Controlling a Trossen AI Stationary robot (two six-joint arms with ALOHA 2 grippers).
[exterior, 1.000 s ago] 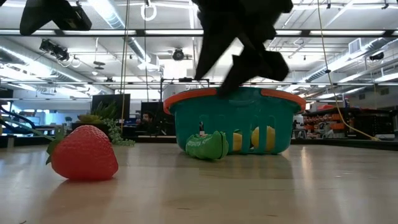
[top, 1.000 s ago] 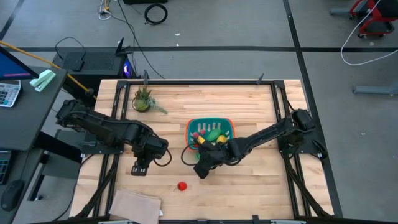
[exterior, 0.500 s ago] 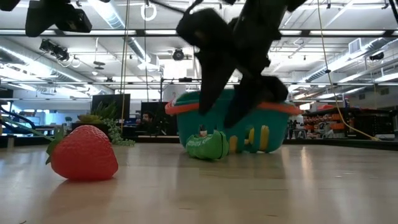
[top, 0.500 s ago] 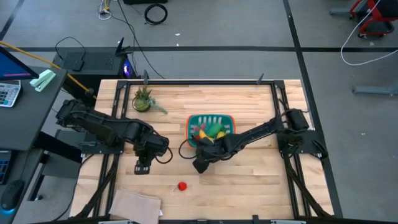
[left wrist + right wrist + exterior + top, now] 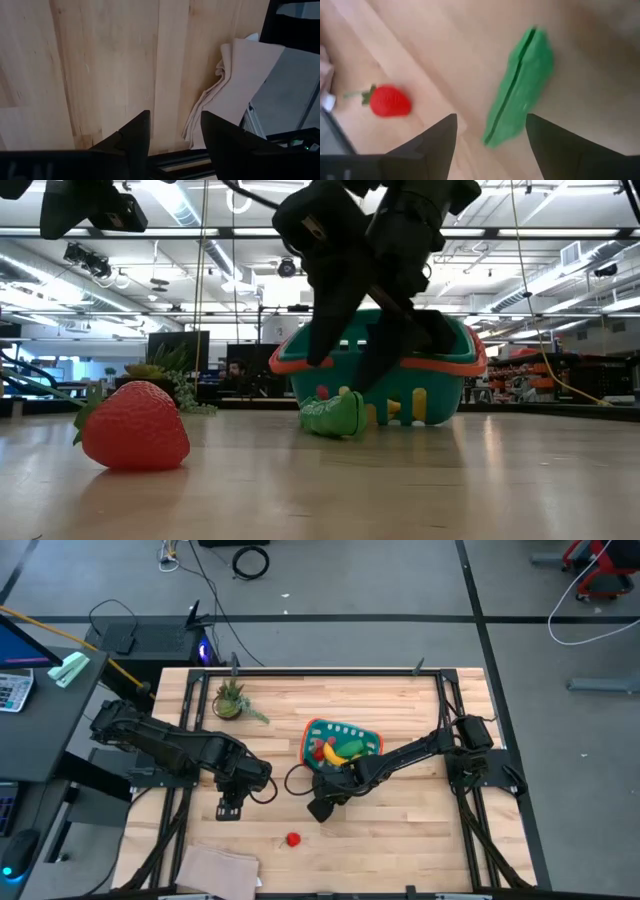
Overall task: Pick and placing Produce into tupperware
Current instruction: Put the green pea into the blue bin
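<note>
Wide wooden worktop (image 5: 400,840), and plenty of bare board along the near edge and on the right side. The teal tupperware (image 5: 342,745) sits mid-worktop, tipped and skewed, one side lifted in the low view, with a yellow banana (image 5: 331,751) and a green piece (image 5: 349,747) inside. The right arm reaches in from the right edge; its gripper (image 5: 320,808) hangs just in front of the tupperware, jaws spread wide and empty. Between those jaws in the wrist view lies a green pod (image 5: 520,85) flat on the wood, close by the tupperware's near wall. The left gripper (image 5: 228,807) waits over the left half, jaws parted with nothing between them, the tan cloth (image 5: 235,80) ahead at the worktop's edge. A potted plant (image 5: 230,700) stands near the far-left corner. Smallest of all, the red strawberry (image 5: 293,838) sits alone on open wood towards the near edge, well apart from the tupperware.
</note>
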